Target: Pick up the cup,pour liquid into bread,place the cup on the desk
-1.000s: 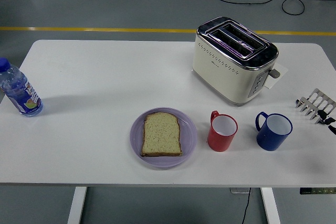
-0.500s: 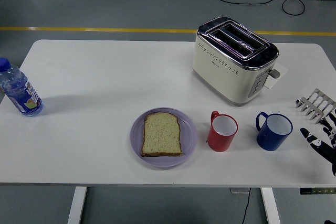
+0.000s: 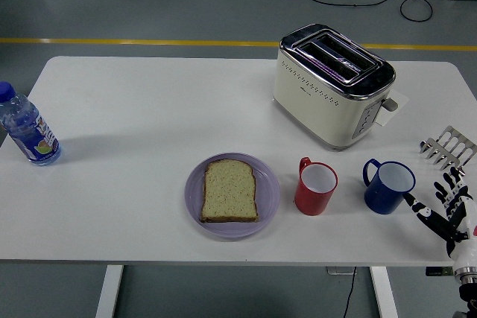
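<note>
Two cups are seen upright on the table (image 3: 134, 109): a blue cup (image 3: 388, 187) to the right and a red cup (image 3: 315, 187) beside the purple plate (image 3: 194, 197), on which one bread slice (image 3: 230, 191) lies. Neither is held; every step is judged undone. The right hand (image 3: 445, 210) is seen spread near the blue cup, apart from it. One toaster (image 3: 332, 83), one bottle (image 3: 27, 127) and one rack (image 3: 447, 147) are counted.
</note>
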### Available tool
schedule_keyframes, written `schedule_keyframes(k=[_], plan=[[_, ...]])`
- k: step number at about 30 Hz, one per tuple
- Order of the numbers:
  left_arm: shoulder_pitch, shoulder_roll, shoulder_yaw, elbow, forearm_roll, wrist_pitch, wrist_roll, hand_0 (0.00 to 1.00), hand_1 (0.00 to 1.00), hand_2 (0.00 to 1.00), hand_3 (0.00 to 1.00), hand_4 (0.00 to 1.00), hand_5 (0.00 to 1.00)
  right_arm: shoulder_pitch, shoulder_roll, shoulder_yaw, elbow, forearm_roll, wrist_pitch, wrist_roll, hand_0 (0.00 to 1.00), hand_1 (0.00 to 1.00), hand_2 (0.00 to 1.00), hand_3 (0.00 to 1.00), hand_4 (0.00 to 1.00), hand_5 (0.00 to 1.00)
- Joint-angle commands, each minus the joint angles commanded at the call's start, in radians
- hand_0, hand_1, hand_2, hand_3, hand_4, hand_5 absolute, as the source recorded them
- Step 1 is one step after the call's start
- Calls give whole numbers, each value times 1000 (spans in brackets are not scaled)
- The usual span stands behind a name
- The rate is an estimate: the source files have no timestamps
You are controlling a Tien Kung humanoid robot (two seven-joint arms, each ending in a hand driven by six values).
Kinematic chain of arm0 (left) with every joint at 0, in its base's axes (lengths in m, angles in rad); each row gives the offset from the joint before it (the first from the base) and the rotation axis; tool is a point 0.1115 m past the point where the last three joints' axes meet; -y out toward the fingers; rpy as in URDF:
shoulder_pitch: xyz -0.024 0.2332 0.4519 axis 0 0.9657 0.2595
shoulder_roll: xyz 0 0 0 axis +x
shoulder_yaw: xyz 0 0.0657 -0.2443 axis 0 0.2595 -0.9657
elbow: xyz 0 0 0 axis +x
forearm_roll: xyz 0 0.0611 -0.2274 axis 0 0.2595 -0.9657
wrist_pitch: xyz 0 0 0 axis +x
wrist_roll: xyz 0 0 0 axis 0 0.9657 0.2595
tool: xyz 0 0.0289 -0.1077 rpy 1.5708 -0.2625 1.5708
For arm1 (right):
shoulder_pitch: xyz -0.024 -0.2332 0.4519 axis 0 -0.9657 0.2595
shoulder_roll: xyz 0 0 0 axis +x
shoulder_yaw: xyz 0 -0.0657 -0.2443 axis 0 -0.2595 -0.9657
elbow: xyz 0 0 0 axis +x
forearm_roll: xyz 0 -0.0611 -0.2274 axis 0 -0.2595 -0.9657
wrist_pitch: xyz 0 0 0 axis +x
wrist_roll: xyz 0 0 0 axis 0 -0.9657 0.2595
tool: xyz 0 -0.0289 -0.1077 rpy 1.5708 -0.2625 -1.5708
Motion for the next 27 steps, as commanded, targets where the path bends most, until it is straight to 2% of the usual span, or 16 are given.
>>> schedule_keyframes(k=[6,13,27], plan=[[3,-3,0,-1,2,0,0,653,618,609,526,307,742,-7,-5,-29,-8,-56,-31,9,940,890,972,998,986,169],[6,-6,10,0,0,-1,0,652,616,609,526,309,744,7,-8,-51,-21,-60,-51,12,959,902,982,998,987,162],[21,-11,23,0,-6,-1,0,651,617,607,525,306,734,65,6,-99,-77,-12,-54,15,958,901,981,998,992,148]])
